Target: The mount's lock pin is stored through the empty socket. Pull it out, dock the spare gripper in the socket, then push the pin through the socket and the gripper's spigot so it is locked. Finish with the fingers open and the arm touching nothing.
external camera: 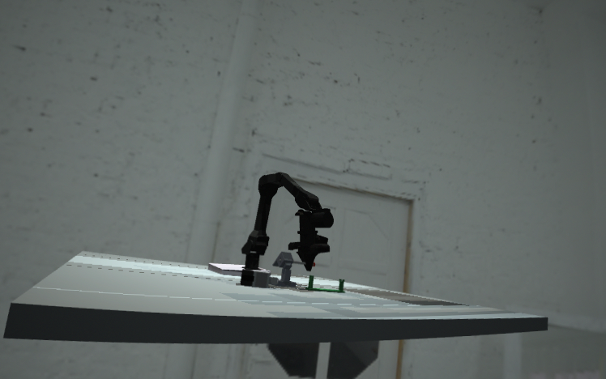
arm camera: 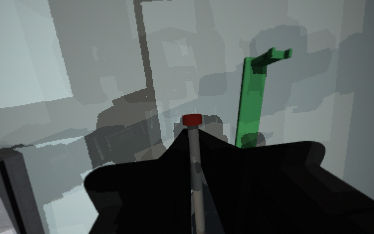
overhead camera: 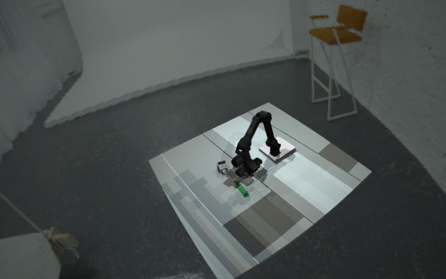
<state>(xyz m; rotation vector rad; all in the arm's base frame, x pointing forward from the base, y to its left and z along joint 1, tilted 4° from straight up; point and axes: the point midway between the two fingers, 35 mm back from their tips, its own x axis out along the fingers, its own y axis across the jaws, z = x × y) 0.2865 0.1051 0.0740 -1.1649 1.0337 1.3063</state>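
While its tips point down at the table, the gripper (overhead camera: pixel 252 174) (external camera: pixel 309 269) (arm camera: pixel 189 132) grasps the lock pin (arm camera: pixel 195 160).

Slim and pale grey, the pin ends in a red head (overhead camera: pixel 253 175) (external camera: pixel 313 264) (arm camera: pixel 192 120) just beyond the fingertips; in the exterior view its shaft reaches toward the grey mount (external camera: pixel 284 268). Whether its far end sits in the socket, I cannot tell. Near the gripper, a green bracket (overhead camera: pixel 241 188) (external camera: pixel 326 289) (arm camera: pixel 251 105) lies on the table (overhead camera: pixel 194 154) (external camera: pixel 134 292), posts upright.
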